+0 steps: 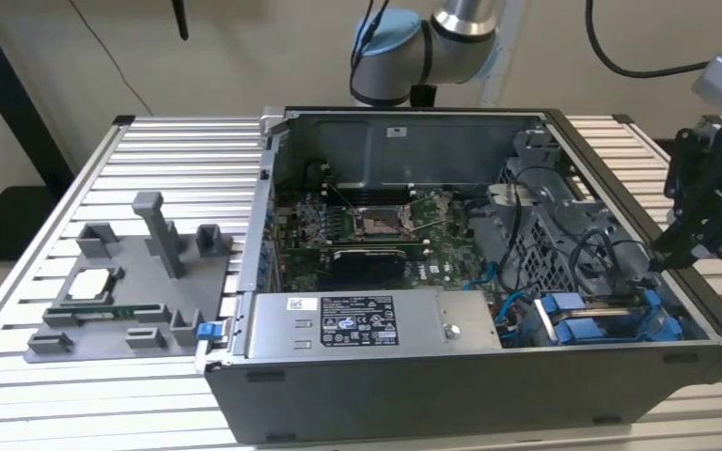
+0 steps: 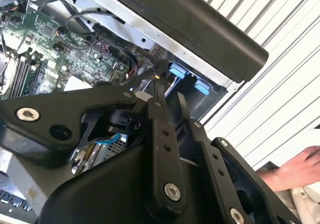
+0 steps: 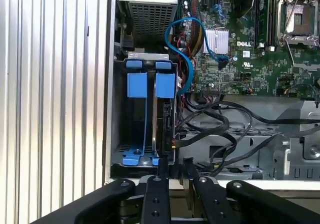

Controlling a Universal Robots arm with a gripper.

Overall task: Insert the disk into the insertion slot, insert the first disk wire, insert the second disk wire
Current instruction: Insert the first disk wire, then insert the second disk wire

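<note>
Hovering at the rim of the open computer case [image 1: 462, 395], the hand [image 1: 660, 258] is hanging just above the insertion slot [image 3: 117, 114], where the disk [image 3: 160, 119] is sitting edge-on in its blue carrier; whether the hand's grip is wide or narrow, I cannot tell.

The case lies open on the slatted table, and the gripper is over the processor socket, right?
No. In the exterior view the gripper is at the insertion slot with its blue tabs, at the exterior view's right; the case does lie open on the table.
</note>
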